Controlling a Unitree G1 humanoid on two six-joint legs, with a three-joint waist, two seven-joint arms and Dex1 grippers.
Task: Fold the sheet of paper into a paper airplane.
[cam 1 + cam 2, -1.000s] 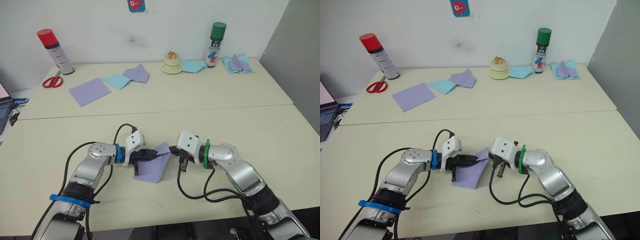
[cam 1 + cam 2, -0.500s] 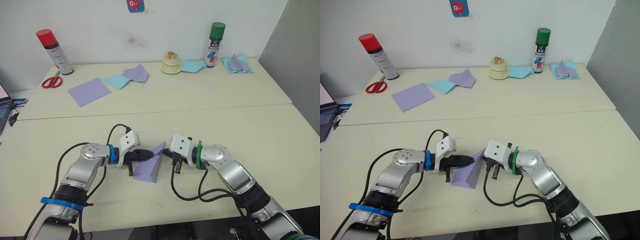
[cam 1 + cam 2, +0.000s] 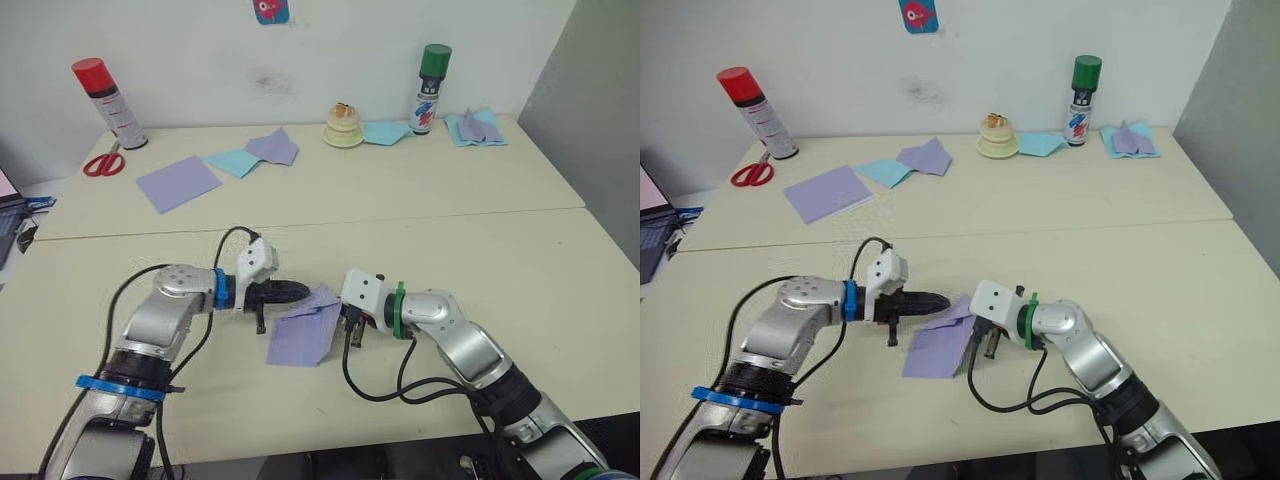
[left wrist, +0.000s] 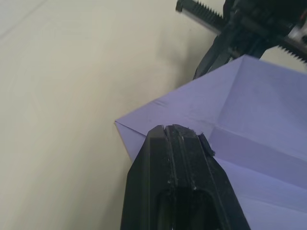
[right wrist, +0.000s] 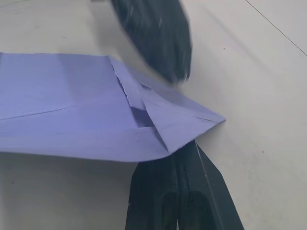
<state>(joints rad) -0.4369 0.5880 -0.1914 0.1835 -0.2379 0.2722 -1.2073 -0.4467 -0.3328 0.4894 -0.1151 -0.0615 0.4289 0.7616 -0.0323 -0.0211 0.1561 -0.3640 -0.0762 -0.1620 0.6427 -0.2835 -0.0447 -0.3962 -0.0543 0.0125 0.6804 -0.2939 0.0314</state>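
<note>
Sheet of paper: lying on the tabletop between both tools, partly folded.
Right tool: fingers closed, pushing under the paper's folded corner.
Left tool: fingers closed together, raised just over the paper's upper-left corner.
Risk: the thin paper may be sliding or crumpling if either tool pushes too hard.

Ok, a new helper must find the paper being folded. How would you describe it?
On the near table, look between the two grippers. The lavender sheet lies there, creased, its top corner folded. The other lavender square sits smooth at the far table, near the scissors.
</note>
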